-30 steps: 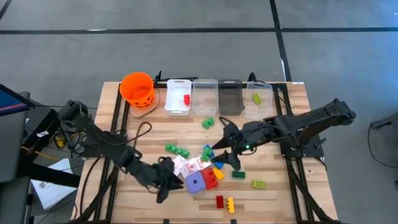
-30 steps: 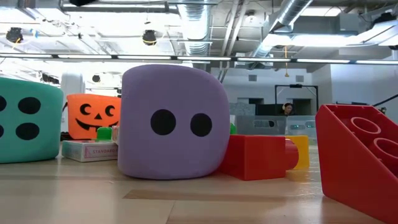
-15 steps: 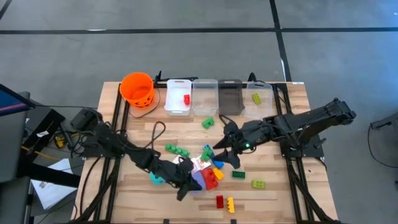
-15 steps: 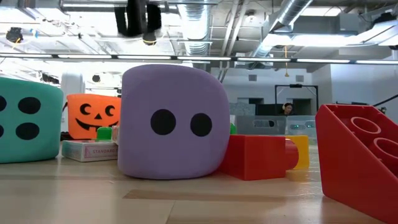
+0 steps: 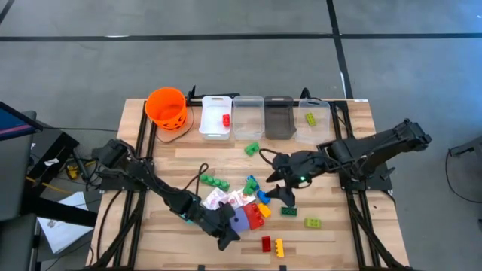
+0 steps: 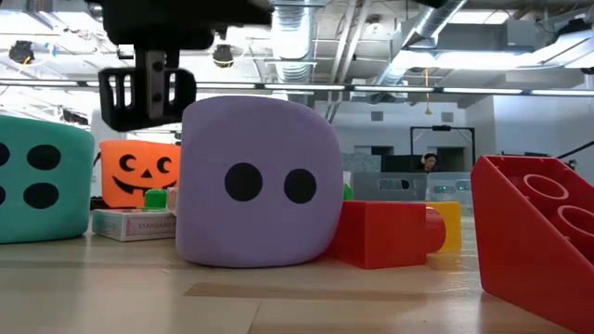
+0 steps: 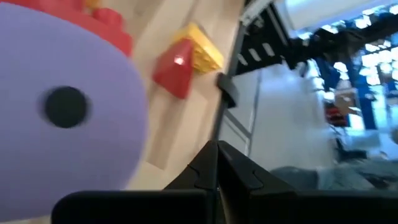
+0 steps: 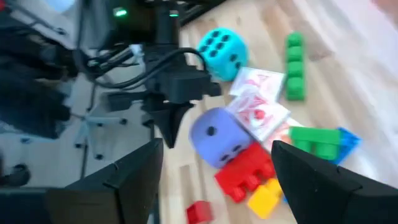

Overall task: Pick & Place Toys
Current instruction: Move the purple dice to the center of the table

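High view: left gripper (image 5: 226,239) has come down and shifted slightly over the last second, staying close to the near-left side of the purple die (image 5: 239,220); its fingers, slightly apart a second ago, are now pressed together and hold nothing (the left wrist view shows the closed tips with a red brick and a yellow brick on the wood beyond, the die filling the frame beside them); I judge this a push or a repositioning rather than a pick, so no toy has been gained; low view confirms the gripper hanging just above and beside the die's upper corner, not around it; right gripper (image 5: 273,184) waits over the far-right edge of the pile, fingers spread, empty, unchanged in opening; toys remain clustered mid-tabletop: purple die against a red brick (image 5: 254,215), red-and-white cards (image 5: 226,200) just beyond, teal die (image 5: 188,217) largely hidden under the left arm, green bricks (image 5: 215,181) farther back, a small red brick (image 5: 266,244) and yellow brick (image 5: 279,248) near the front edge; clear bins (image 5: 265,117) and orange bucket (image 5: 166,107) line the far side, well apart from the pile; obstruction: die, red brick and cards sit touching, leaving little room for closed fingers to get around any single piece.
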